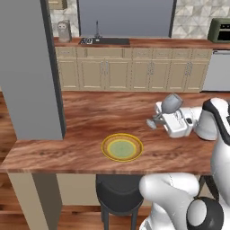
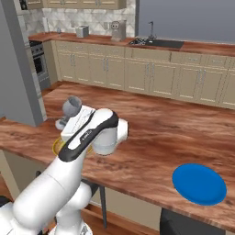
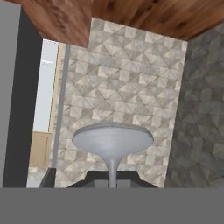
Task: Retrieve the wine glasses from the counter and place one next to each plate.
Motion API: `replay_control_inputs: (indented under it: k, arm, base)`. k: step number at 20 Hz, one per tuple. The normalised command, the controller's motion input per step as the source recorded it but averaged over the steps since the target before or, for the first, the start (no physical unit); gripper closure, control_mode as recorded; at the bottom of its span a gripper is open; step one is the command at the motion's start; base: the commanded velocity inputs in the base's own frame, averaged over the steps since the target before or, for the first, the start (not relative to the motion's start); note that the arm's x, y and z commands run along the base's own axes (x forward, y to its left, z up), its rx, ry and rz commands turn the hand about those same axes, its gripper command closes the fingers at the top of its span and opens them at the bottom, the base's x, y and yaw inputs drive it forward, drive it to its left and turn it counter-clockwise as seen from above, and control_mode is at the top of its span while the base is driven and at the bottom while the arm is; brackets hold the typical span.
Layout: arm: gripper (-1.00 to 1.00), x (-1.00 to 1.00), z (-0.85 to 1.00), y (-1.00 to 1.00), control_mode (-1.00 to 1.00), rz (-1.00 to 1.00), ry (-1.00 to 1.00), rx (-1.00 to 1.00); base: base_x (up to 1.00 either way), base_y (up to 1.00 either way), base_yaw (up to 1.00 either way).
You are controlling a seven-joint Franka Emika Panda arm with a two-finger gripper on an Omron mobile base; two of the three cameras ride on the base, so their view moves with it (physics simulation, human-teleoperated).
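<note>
Grey glass, that's what we've got clamped in the gripper (image 1: pixel 158 117) right now: one wine glass (image 1: pixel 167 108), pinched by its stem with the jaws closed tight on it. In the left base view the glass sits tilted, bowl up toward 1 o'clock and foot (image 1: pixel 152 123) down at 7 o'clock, held above the wooden bar top (image 1: pixel 90 117).

From the right base view we see the same glass (image 2: pixel 69 109) at the gripper (image 2: pixel 65 120), up at about 10 o'clock from the arm's elbow. The yellow plate (image 1: pixel 122 147) lies on the bar top at roughly 7 o'clock from the glass in the left base view, near but clearly apart from it. The blue plate (image 2: pixel 199 183) lies well away, at about 4 o'clock from the gripper in the right base view.

In the hand view we're looking at the glass's round foot (image 3: pixel 112 138) and thin stem running down between the fingertips, with diamond tile behind it.

The counter (image 1: pixel 170 43) with the sink (image 1: pixel 104 41) runs along the back wall, at 12 o'clock.
</note>
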Motion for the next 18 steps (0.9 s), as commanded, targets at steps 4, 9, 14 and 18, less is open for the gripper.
replay_control_inputs:
  k: [4, 9, 14, 18]
  arm:
    - [1.00, 0.36, -0.21, -0.43, -1.00, 0.05, 0.00, -0.09]
    - [1.00, 0.25, -0.33, -0.40, -1.00, 0.04, 0.00, -0.08]
    - [1.00, 0.14, -0.29, -0.12, -1.00, 0.00, -0.07, -0.15]
    - [1.00, 0.05, -0.26, 0.00, -1.00, 0.00, -0.14, -0.25]
  base:
    - [0.00, 0.00, 0.00]
    - [0.00, 0.00, 0.00]
    - [0.00, 0.00, 0.00]
    - [0.00, 0.00, 0.00]
